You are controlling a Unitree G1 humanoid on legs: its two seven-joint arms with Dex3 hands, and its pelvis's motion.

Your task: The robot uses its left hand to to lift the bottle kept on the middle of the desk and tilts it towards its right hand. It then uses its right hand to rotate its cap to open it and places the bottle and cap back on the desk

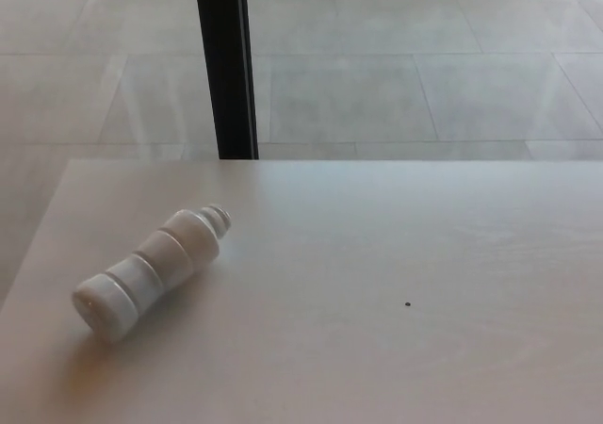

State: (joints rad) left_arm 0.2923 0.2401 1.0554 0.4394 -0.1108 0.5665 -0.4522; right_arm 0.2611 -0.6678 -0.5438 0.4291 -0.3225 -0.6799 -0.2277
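A clear ribbed plastic bottle lies on its side on the left part of the pale desk. Its neck points up and to the right, toward the desk's far edge, and its base faces the near left corner. I cannot tell whether a cap sits on the neck. No cap shows anywhere else on the desk. Neither of my hands appears in the head view.
A black vertical post rises behind the desk's far edge at the left. Tiled floor lies beyond. A tiny dark speck marks the desk right of centre. The desk's left edge runs close to the bottle's base.
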